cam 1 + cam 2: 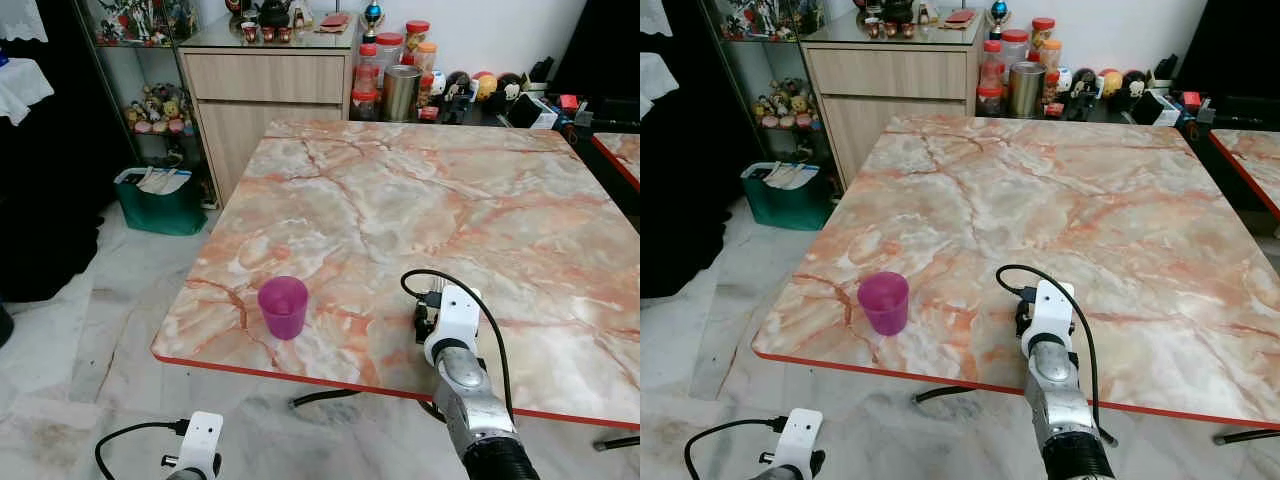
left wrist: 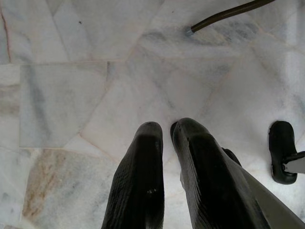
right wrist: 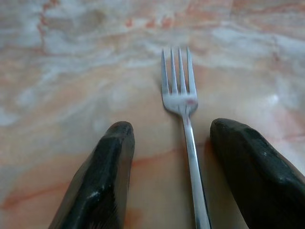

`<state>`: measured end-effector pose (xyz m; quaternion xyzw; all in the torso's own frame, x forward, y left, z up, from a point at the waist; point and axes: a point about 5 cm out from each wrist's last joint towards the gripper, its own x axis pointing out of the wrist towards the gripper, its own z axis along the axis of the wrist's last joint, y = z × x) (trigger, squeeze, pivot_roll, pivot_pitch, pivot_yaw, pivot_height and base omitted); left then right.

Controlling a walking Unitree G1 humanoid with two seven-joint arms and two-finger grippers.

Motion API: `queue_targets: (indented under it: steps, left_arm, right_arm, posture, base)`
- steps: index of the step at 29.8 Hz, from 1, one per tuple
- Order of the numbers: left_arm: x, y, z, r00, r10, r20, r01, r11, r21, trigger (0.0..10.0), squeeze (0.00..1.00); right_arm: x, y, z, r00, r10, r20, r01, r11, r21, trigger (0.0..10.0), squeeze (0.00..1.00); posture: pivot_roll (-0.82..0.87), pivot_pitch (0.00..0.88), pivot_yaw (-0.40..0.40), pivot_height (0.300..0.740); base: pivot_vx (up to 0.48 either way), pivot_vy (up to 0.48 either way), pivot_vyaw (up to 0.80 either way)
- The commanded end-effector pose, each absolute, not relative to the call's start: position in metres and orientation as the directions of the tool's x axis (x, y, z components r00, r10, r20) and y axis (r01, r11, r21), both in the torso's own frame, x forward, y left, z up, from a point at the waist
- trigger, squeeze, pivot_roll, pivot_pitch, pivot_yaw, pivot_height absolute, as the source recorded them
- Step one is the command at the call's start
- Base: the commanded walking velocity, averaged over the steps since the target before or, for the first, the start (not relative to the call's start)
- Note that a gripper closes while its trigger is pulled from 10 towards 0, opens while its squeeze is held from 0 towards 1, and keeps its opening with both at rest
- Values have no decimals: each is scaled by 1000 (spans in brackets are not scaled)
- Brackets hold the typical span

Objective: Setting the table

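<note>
We read no writing anywhere; at the left our left gripper (image 2: 164, 143) hangs over the floor (image 2: 71, 95) with its fingers pressed together, near a black table foot (image 2: 282, 151). A purple cup (image 1: 283, 306) stands upright near the marble table's (image 1: 420, 190) front-left corner, with a wooden cabinet (image 1: 262, 100) and jars (image 1: 392, 55) beyond the far edge. Near the front edge, our right gripper (image 3: 171, 176) rests spread on the tabletop, the fork (image 3: 183, 119) lying flat between its fingers, tines pointing away.
</note>
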<state>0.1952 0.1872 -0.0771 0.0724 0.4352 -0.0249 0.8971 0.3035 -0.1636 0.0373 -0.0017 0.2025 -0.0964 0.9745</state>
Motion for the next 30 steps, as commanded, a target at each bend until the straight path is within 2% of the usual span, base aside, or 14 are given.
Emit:
queue_targets:
  steps: [1,7,8,30]
  left_arm:
    - [192,190,-79,604,19,-797,117,987,112,10000,0]
    - [191,189,-79,598,14,-801,114,988,103,10000,0]
    - [191,189,-80,597,14,-802,114,988,102,10000,0]
    - [190,188,-80,592,5,-806,116,989,92,10000,0]
  right_arm:
    - [305,-167,36,884,-203,-420,203,978,-46,10000,0]
    - [300,-169,28,862,-221,-455,224,973,-50,10000,0]
    - [299,-168,28,866,-213,-453,222,974,-35,0,0]
    - [302,-166,31,873,-199,-445,218,976,-10,0,0]
  posture:
    - [-5,0,4,736]
    - [-7,0,6,736]
    - [-7,0,6,736]
    - [-4,0,5,736]
  base:
    - [0,0,0]
    - [0,0,0]
    - [0,0,0]
    - [0,0,0]
